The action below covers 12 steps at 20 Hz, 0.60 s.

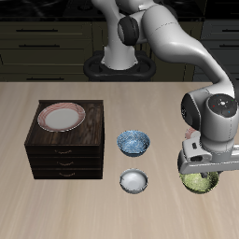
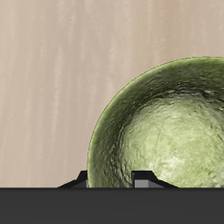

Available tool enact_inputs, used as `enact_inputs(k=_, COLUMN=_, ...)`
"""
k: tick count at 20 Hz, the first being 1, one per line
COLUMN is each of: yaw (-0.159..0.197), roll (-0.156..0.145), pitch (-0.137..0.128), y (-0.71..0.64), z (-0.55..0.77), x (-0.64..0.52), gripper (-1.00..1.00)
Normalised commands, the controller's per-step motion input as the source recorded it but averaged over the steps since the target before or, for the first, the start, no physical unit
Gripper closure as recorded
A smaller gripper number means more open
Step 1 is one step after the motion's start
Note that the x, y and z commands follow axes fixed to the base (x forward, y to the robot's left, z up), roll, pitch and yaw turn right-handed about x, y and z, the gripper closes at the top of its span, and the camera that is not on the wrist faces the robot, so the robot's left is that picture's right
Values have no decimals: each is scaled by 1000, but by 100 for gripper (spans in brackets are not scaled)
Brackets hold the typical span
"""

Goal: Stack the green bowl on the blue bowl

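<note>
The green bowl [image 1: 200, 183] stands on the table near the front edge, mottled olive with a yellowish-green inside. It fills much of the wrist view [image 2: 171, 131]. My gripper [image 1: 199, 172] is low over it, and the arm hides its back part. In the wrist view the gripper [image 2: 109, 181] is open, with one fingertip [image 2: 75, 182] outside the bowl's rim and the other over its inside. The blue bowl [image 1: 133, 142], speckled blue and white, stands upright and empty farther back, beside the wooden cabinet, about a bowl's width from the green one.
A plain white-grey bowl [image 1: 134, 181] stands in front of the blue bowl. A dark wooden cabinet with drawers [image 1: 65, 149] carries a pink-rimmed plate [image 1: 62, 117]. Another pink-rimmed plate [image 1: 189, 139] shows partly behind my wrist.
</note>
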Motion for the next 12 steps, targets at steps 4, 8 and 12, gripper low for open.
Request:
enact_inputs(k=4, yaw=4, roll=-14, pitch=1, y=-153, z=-12, x=-18, gripper=100)
enact_inputs(k=8, yaw=7, roll=-1, pitch=-24, y=-111, z=124, x=-15, gripper=100)
enact_inputs(k=12, yaw=10, roll=-5, pitch=-44, y=-83, z=234, x=-60, gripper=100)
